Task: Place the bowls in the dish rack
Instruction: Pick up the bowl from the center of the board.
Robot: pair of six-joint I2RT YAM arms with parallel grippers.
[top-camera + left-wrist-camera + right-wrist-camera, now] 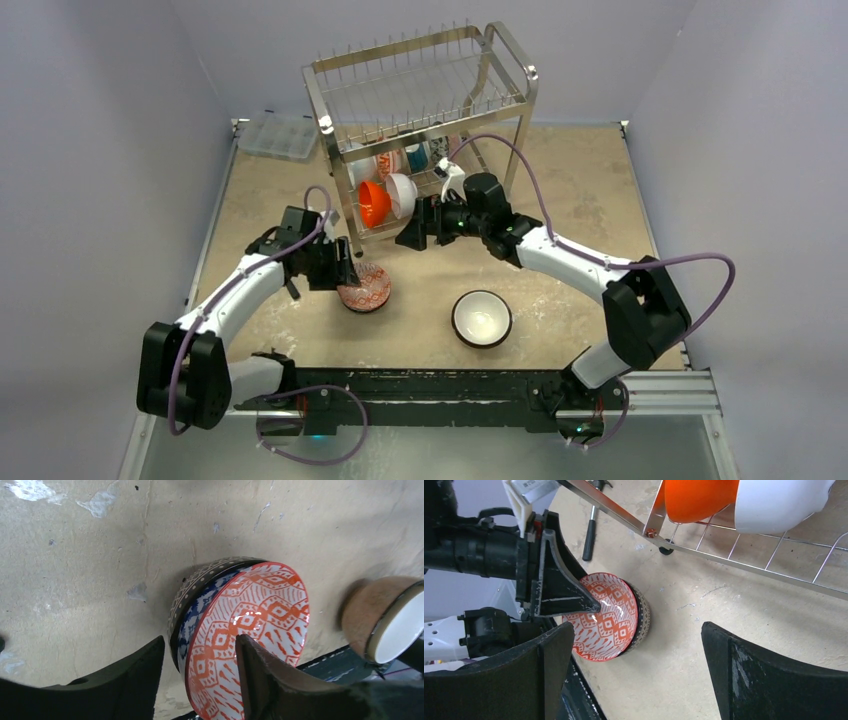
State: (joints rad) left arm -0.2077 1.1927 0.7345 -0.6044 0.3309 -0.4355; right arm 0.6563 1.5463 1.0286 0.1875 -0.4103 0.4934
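Observation:
A red-and-white patterned bowl (365, 288) (255, 615) (599, 625) lies nested in a blue-patterned bowl and a dark dotted bowl (192, 587) on the table. My left gripper (348, 270) (200, 640) is open astride the stack's rim, one finger inside the red bowl, the other outside and clear of it. My right gripper (408, 238) (638, 627) is open and empty, just in front of the dish rack (420, 80) (744, 562). An orange bowl (372, 202) (699, 497) and a white bowl (402, 192) (774, 502) stand on edge in its lower tier. A white-inside dark-outside bowl (482, 318) (395, 625) sits upright near the front.
A clear plastic compartment box (278, 137) lies at the back left beside the rack. More crockery (415, 155) stands deeper in the rack's lower tier. The rack's upper tier holds nothing. A rack leg (589, 535) stands close to the bowl stack.

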